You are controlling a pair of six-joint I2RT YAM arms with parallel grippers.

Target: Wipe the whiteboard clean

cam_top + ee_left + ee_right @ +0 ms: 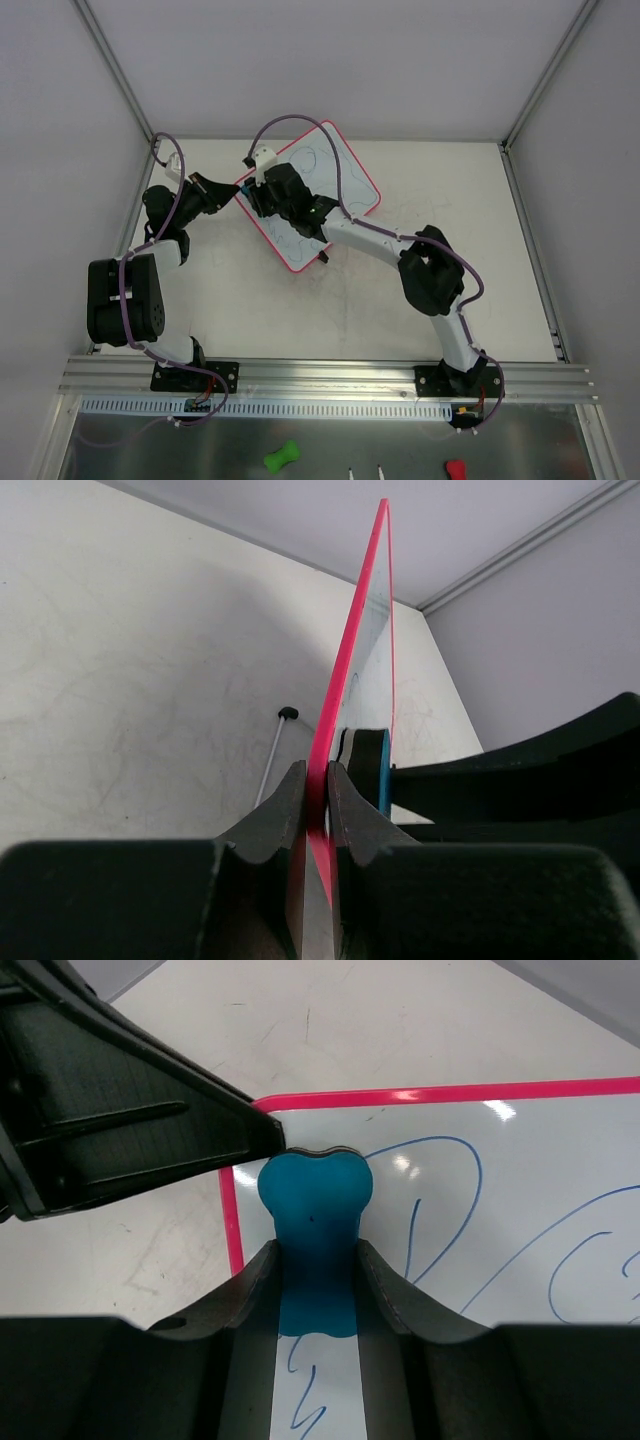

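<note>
While left hand [317, 782] clamps whiteboard [345, 175] edge | right hand [318, 1260] grips blue eraser [315, 1195] on it

There is one whiteboard [325, 150], one blue eraser [315, 1200], one green bone-shaped piece [283, 458], one red piece [455, 468].

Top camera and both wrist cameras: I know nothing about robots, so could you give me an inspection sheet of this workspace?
Surface: white table, scuffed.
Job's things: whiteboard, pink-framed, blue scribbles not yet erased.
Clutter: green item and red item on the metal shelf by the bases; thin white rod on the table.
Grippers: left gripper shut on the whiteboard's frame; right gripper shut on a blue eraser over the board.
Cables: purple cables along both arms.
Surroundings: white walls, aluminium posts.
</note>
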